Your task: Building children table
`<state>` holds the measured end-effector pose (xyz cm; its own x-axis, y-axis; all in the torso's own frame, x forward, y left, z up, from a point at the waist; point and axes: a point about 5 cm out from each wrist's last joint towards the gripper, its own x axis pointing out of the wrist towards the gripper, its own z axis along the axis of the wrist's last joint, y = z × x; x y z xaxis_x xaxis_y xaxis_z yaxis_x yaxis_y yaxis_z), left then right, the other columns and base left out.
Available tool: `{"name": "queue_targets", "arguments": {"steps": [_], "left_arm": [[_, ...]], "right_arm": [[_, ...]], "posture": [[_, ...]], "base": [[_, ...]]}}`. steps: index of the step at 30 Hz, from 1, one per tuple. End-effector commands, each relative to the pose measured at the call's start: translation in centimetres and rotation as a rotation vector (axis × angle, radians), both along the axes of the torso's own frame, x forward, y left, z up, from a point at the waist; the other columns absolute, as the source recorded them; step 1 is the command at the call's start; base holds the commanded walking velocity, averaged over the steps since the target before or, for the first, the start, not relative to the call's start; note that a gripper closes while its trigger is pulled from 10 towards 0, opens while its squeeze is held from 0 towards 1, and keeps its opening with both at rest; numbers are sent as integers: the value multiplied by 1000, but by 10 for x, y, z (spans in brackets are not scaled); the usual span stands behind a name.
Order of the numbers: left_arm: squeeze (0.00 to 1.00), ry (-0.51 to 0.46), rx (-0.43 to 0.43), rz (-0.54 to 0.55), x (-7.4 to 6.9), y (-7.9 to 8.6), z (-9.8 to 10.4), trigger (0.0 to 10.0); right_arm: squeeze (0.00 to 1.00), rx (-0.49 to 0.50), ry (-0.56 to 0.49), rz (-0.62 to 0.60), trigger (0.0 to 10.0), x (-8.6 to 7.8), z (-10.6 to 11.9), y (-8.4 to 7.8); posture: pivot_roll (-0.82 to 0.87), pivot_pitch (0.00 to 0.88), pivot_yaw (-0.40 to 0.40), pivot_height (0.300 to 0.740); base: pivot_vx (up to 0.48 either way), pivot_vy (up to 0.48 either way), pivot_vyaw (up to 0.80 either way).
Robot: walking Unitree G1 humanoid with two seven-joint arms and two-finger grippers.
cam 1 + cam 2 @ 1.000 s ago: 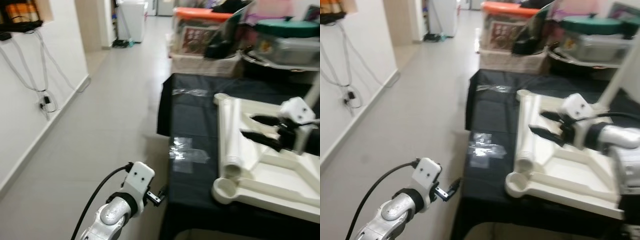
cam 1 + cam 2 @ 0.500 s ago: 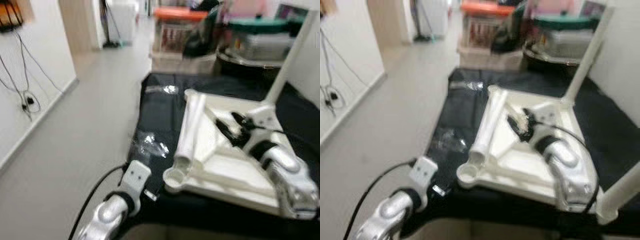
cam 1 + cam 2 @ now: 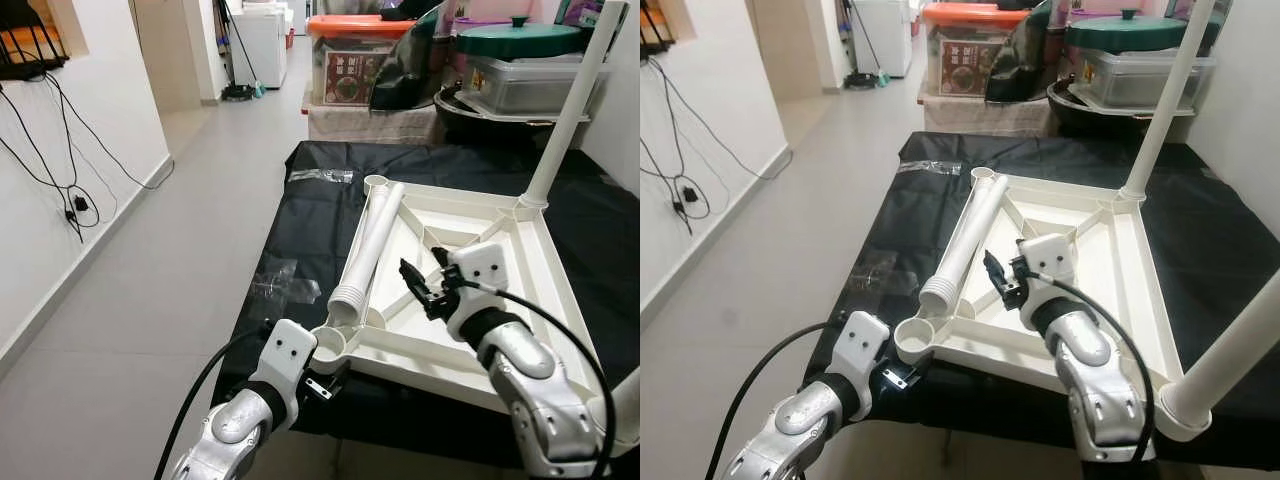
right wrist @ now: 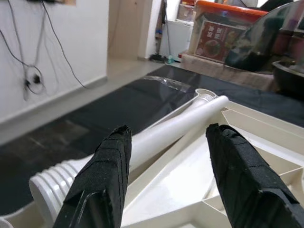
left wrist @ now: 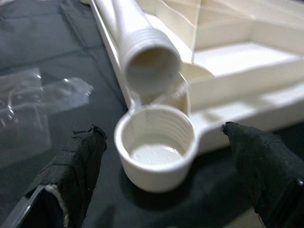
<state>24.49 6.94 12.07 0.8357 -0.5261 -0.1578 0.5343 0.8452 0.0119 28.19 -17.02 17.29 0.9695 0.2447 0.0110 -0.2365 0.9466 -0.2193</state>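
Table top lies upside down on the black cloth, loose leg along its left edge. Right gripper hovers spread beside it; left gripper is spread around the near-left corner socket. Next is probably grabbing the leg and screwing it in.

Left hand low, fingers spread wide. Right hand raised, fingers apart, arm bent.

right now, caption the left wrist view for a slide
Left gripper open around the tabletop's empty corner socket, loose leg lying just beyond.
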Motion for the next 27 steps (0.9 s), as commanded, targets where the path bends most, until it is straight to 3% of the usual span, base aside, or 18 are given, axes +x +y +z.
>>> {"name": "queue_targets", "arguments": {"steps": [1,5,10,16,20,23,25,26,27], "left_arm": [[0,5,-8,-9,5,0,-1,10000],[0,5,-8,-10,7,0,0,10000],[0,-11,24,29,-2,12,0,10000],[0,-9,32,59,-7,20,-1,10000],[0,-6,60,126,-12,35,0,10000],[0,37,124,221,-13,59,-9,10000],[0,46,131,239,-13,63,-11,10000],[0,44,133,242,-13,65,-10,10000],[0,41,135,242,-14,65,-10,10000]], "right_arm": [[0,-33,-18,-45,10000,-1,0,0],[0,-37,-18,-65,10000,-2,0,-1],[0,37,76,98,10000,-12,-9,15],[0,45,87,139,10000,-15,-13,26],[0,-7,117,133,10000,-16,-23,36],[16,-40,139,105,10000,-11,-29,44],[16,-46,144,108,10000,-10,-30,47],[1000,-44,148,125,10000,-9,-30,50],[1000,-41,152,139,10000,-9,-30,52]], "posture": [[129,0,-48,740],[129,0,-48,740],[128,0,-48,740],[133,0,-51,740],[144,0,-61,740],[148,7,-66,740],[148,7,-66,740],[152,12,-68,740],[152,12,-68,740]], "base": [[0,0,0],[0,0,0],[0,0,0],[0,0,0],[0,0,0],[0,0,0],[0,0,0],[0,0,0],[0,0,0]]}}
